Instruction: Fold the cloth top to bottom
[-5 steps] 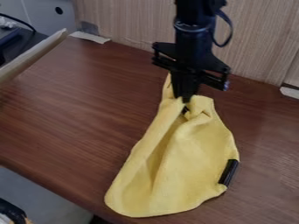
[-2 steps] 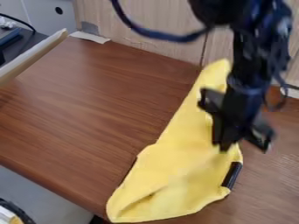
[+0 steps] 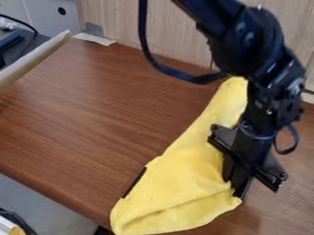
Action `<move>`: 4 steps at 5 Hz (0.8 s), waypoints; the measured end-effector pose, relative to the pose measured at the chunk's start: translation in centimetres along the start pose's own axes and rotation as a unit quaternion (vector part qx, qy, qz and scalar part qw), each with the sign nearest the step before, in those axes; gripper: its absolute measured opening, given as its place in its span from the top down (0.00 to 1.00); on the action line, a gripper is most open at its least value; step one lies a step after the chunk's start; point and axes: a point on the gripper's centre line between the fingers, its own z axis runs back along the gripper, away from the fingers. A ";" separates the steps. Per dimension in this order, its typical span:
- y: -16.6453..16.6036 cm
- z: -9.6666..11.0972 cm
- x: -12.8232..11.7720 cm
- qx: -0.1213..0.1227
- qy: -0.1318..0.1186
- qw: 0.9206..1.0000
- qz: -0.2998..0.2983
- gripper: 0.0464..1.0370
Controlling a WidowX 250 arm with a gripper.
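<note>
Cloth: yellow, a long slanting shape from near the wall down to the front edge of the table, with creases in its lower part (image 3: 190,176)
Gripper: low over the cloth's lower right side – I cannot tell whether it is wide, narrow or holding cloth (image 3: 238,183)
Dark strip: along the cloth's left edge, perhaps something under it (image 3: 134,182)
Tabletop: reddish-brown wood grain, with a rounded front edge (image 3: 110,110)
Wall: pale, fine-grained panels behind the table (image 3: 184,30)
White strip: at the wall's foot, upper left (image 3: 95,39)
Pale board: slanting in at left (image 3: 34,59)
Grey panel: top left – a round black hole in it (image 3: 52,18)
Floor: grey, lower left (image 3: 43,204)
</note>
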 end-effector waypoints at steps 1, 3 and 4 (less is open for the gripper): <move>-0.1 -0.1 -0.1 -0.004 -0.006 1.000 0.006 0.97; 1.4 1.8 -0.4 -0.014 -0.018 0.999 0.031 0.55; 1.9 2.6 -0.7 -0.009 -0.013 0.999 0.036 0.24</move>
